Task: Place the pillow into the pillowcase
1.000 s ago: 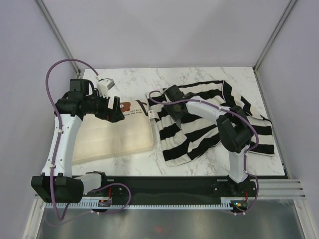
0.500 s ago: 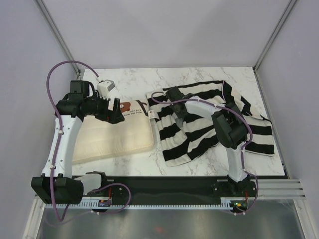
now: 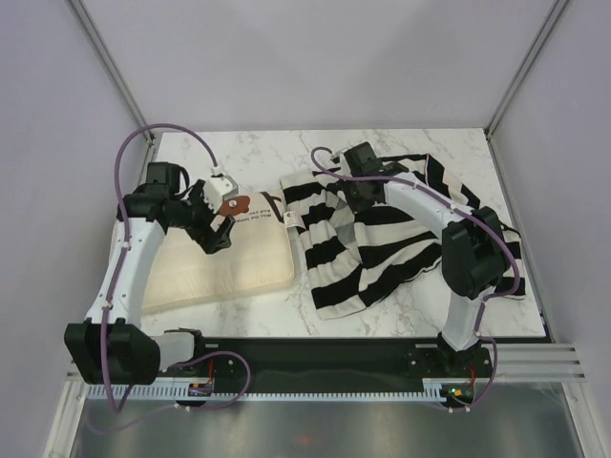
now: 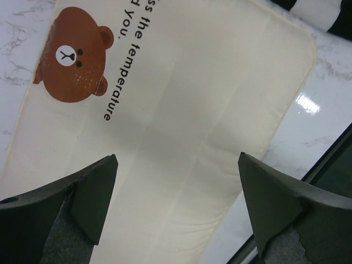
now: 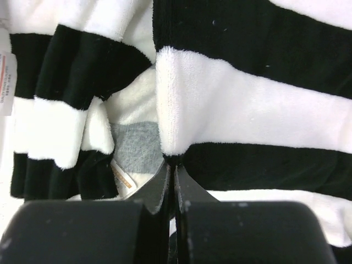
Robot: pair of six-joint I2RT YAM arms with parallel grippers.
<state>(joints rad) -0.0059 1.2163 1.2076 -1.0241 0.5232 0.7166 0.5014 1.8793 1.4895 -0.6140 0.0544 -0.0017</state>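
The cream pillow [image 3: 234, 262] lies flat on the left of the table, with a brown bear patch [image 4: 74, 55] and printed words at its far edge. My left gripper [image 3: 220, 232] hangs open above the pillow [image 4: 181, 110], its fingers [image 4: 93, 198] wide apart with nothing between them. The black and white striped pillowcase [image 3: 401, 243] lies crumpled to the right of the pillow. My right gripper [image 3: 349, 198] is over the pillowcase's far left part. In the right wrist view that gripper [image 5: 171, 166] is shut on a fold of the striped pillowcase [image 5: 247, 115] at an edge.
A small label [image 5: 122, 177] and grey inner fabric show beside the pinched fold. A white tag [image 3: 289, 220] sits at the pillowcase's left edge, next to the pillow. Marble table [image 3: 248, 153] runs behind both. The black base rail [image 3: 315, 355] borders the near edge.
My right gripper has shut on the pillowcase's fold and moved toward the back, drawing fabric with it. My left gripper has turned and come down lower over the pillow, still open.
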